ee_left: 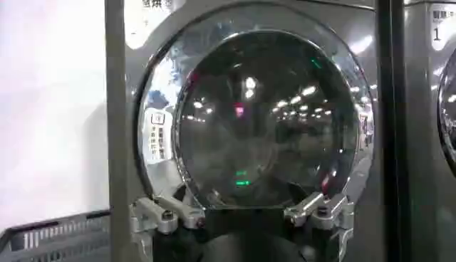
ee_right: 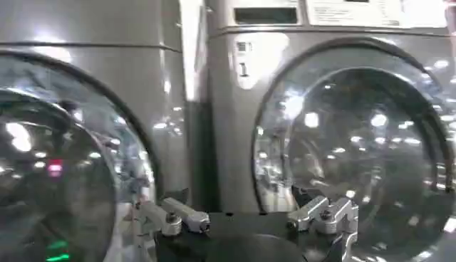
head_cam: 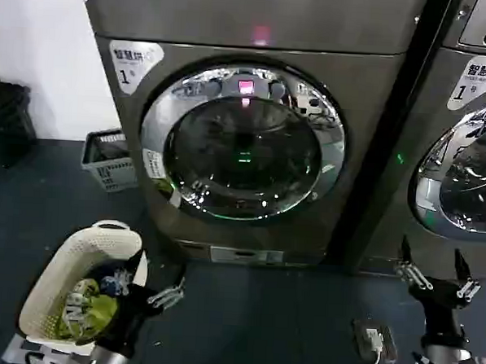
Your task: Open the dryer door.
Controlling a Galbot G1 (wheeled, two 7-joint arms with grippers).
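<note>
The grey dryer's round chrome-rimmed glass door point(head_cam: 243, 141) is closed flush with the front. A pink light and a green light reflect in the glass. My left gripper point(head_cam: 166, 295) hangs low by the floor, in front of the dryer's lower left and well short of it. In the left wrist view it point(ee_left: 244, 211) is open, facing the door point(ee_left: 267, 117), with nothing between its fingers. My right gripper point(head_cam: 436, 270) is low at the right, in front of the neighbouring machine. It point(ee_right: 249, 216) is open and empty, with the dryer door point(ee_right: 64, 178) off to one side.
A second machine point(head_cam: 464, 161) stands right of the dryer. A white laundry basket point(head_cam: 50, 290) with clothes sits by the left arm, and a grey crate point(head_cam: 110, 160) stands against the wall. A black bag point(head_cam: 6, 121) lies far left. A floor socket with cable point(head_cam: 373, 337) is near the right arm.
</note>
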